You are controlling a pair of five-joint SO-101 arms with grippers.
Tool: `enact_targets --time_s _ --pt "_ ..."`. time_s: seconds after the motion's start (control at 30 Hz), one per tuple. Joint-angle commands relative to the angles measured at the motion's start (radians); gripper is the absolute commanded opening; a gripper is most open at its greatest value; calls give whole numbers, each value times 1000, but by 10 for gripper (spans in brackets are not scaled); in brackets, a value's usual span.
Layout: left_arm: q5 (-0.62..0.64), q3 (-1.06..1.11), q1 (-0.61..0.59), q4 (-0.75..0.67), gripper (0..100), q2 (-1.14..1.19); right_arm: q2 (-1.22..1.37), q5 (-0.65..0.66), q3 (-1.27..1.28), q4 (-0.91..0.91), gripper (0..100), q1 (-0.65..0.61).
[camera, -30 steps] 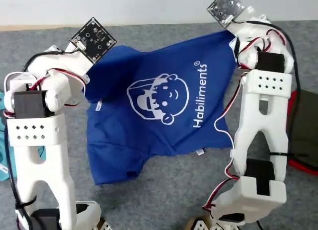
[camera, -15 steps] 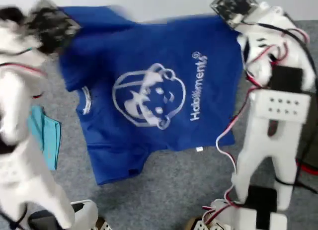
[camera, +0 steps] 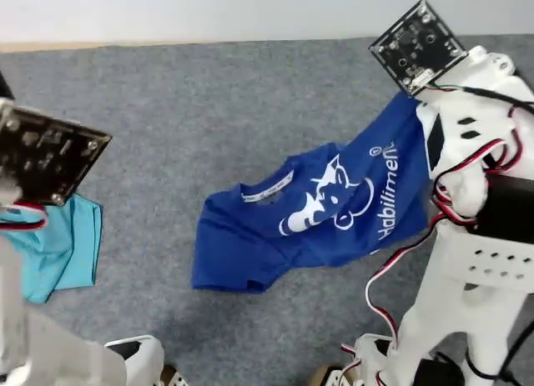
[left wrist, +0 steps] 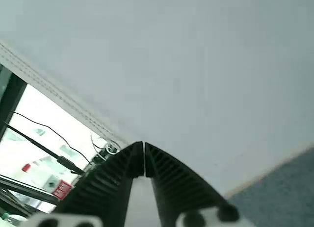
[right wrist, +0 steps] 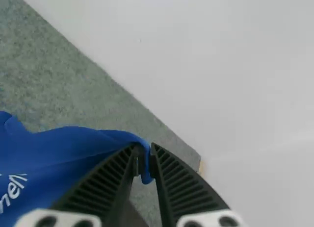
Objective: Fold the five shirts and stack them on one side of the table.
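The blue shirt (camera: pixel 309 219), stretched between both arms a second ago, now sags from the right gripper (right wrist: pixel 145 153) alone, which stays pinched on one hem corner at the far right. The rest lies rumpled right of centre on the grey table (camera: pixel 209 94). The left gripper (left wrist: pixel 144 153) has swung up and away to the left, jaws closed on nothing (the corner evidently slipped free). The spread likely needs redoing before any fold. A teal shirt (camera: pixel 62 244) waits at the left edge.

the right claw (right wrist: pixel 144 161) pinches the blue shirt's (right wrist: pixel 54 158) edge above the grey carpeted table (right wrist: pixel 44 75).
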Motion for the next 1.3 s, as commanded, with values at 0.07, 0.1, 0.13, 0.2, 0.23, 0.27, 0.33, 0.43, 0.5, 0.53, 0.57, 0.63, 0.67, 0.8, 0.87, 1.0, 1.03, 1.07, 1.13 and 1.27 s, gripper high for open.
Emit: enact_targets --time_s 0.07,0.1,0.13,0.2,0.23,0.27,0.33,0.43,0.5,0.53,0.57,0.63,0.67,0.8,0.87,1.0,1.03,1.07,1.13,1.27 --pt "94 171 57 140 5 51 -39 12 80 51 11 -18" --pt "124 219 58 141 5 71 -39 12 95 62 11 -19" --pt "160 262 66 138 5 95 -38 11 112 65 11 -19" --pt "219 340 94 126 5 153 -35 -3 149 76 11 -35" --pt "247 367 106 124 5 187 -35 -12 173 76 11 -38" --pt "278 389 123 118 5 218 -38 -15 203 76 11 -42" --pt "327 407 170 117 5 285 -39 -18 252 71 11 -44" --pt "365 406 255 112 5 390 -39 -31 299 67 11 -41" --pt "387 407 304 84 5 462 -39 -35 331 67 11 -36" --pt "394 407 324 64 5 496 -39 -44 345 67 11 -25" --pt "400 406 341 41 6 529 -39 -57 359 67 11 -19" --pt "402 406 376 -9 6 598 -39 -66 381 67 11 -10" --pt "402 406 391 -34 7 632 -39 -66 391 67 11 -5" --pt "404 406 453 -109 67 766 -39 -66 434 67 11 24" --pt "404 406 479 -144 100 819 -39 -66 460 67 11 41" --pt "404 404 531 -226 134 918 -39 -66 502 65 11 70" --pt "404 403 545 -247 141 945 -39 -66 509 65 11 71" --pt "404 401 557 -265 146 970 -39 -66 519 65 11 71" --pt "404 369 575 -278 153 1028 -39 -66 531 65 11 71" --pt "404 236 594 -232 160 1172 -39 -66 534 65 11 68"
